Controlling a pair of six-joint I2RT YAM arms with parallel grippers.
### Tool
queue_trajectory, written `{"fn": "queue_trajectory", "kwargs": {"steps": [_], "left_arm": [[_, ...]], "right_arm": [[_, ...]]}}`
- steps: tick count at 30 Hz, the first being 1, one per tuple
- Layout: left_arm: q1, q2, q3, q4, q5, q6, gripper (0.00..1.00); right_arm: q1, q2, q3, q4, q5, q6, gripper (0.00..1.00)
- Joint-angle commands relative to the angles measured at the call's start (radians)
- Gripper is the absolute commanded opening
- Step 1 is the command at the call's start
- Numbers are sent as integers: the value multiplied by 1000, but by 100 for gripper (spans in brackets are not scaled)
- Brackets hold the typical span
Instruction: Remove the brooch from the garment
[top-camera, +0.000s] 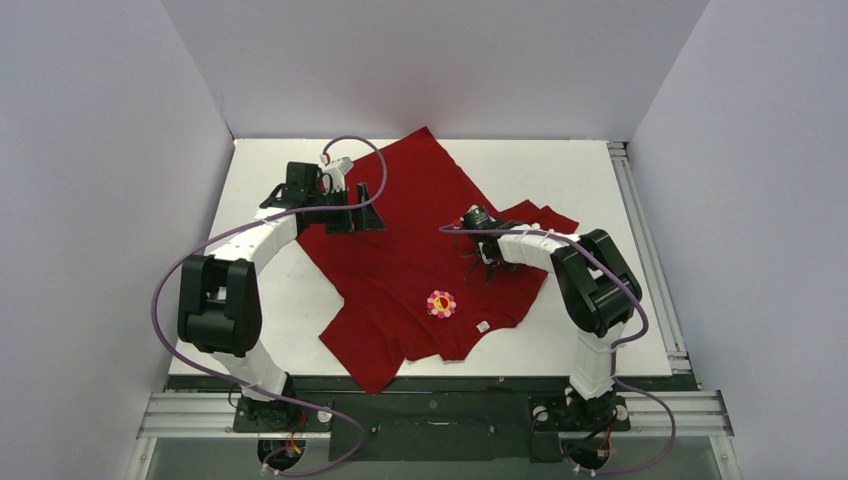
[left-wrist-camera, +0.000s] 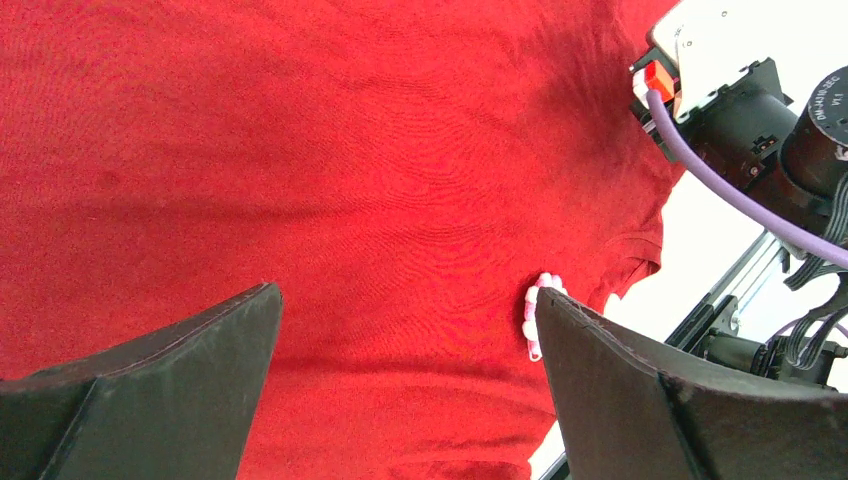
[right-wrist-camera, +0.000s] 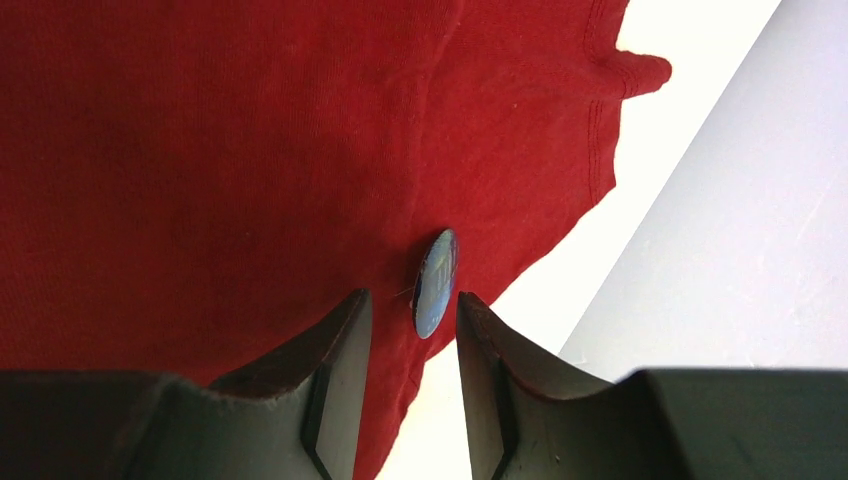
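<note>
White table (top-camera: 560, 170) bears the shirt (top-camera: 400, 250); we see the brooch (top-camera: 441, 303) lying on it near its collar. Left gripper (left-wrist-camera: 408, 300) gapes wide above the shirt; right gripper (right-wrist-camera: 413, 296), narrowly parted, hangs at the shirt's right edge, a bluish disc (right-wrist-camera: 435, 283) just off its tips.

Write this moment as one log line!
brooch: on garment | left end effector: open over garment | right end effector: open, flanking bluish disc
</note>
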Motion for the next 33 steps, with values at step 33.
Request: {"fn": "queue_trajectory", "kwargs": {"steps": [33], "left_arm": [[26, -76, -6, 45, 35, -8, 96]], "right_arm": [[-32, 87, 185, -217, -18, 83, 39]]}}
